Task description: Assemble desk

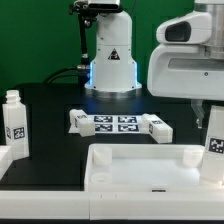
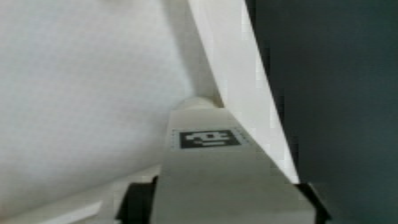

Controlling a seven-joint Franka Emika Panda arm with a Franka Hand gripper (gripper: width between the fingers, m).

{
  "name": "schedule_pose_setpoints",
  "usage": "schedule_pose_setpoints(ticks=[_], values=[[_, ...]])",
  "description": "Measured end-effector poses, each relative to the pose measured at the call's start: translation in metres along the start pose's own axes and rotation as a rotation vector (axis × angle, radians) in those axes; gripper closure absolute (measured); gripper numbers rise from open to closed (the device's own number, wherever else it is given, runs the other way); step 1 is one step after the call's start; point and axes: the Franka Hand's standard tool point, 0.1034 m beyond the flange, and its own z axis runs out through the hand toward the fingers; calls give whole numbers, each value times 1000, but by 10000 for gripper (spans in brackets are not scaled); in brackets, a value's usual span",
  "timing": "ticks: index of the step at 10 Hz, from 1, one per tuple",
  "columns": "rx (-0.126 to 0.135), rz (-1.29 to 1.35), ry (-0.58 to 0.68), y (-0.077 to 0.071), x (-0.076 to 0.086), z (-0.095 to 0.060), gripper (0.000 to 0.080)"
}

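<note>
The desk top (image 1: 130, 172) is a white rimmed tray lying at the front of the black table. My gripper (image 1: 205, 120) hangs over its corner at the exterior view's right and is shut on a white peg leg (image 1: 214, 150) with a square tag. The leg stands upright at that corner socket. In the wrist view the leg (image 2: 222, 175) fills the space between my dark fingers (image 2: 143, 203), with the white desk top (image 2: 89, 100) beside it. Another tagged leg (image 1: 14, 115) stands upright on the exterior view's left.
The marker board (image 1: 112, 123) lies flat mid-table behind the desk top. The white robot base (image 1: 110, 55) with a warning triangle stands at the back. A white part (image 1: 5, 160) shows at the left edge.
</note>
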Motion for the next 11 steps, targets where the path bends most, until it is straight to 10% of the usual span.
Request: schedule_pose_setpoints(ticks=[2,4,7,9,11], values=[[23,282,4,0,3,0,509],[104,663,-41,-1,12,0,509],[108,736,-50,-1,13,0,509],[111,562,-39,-2,12,-1,209],[119,154,-6,-2,17,-7,162]])
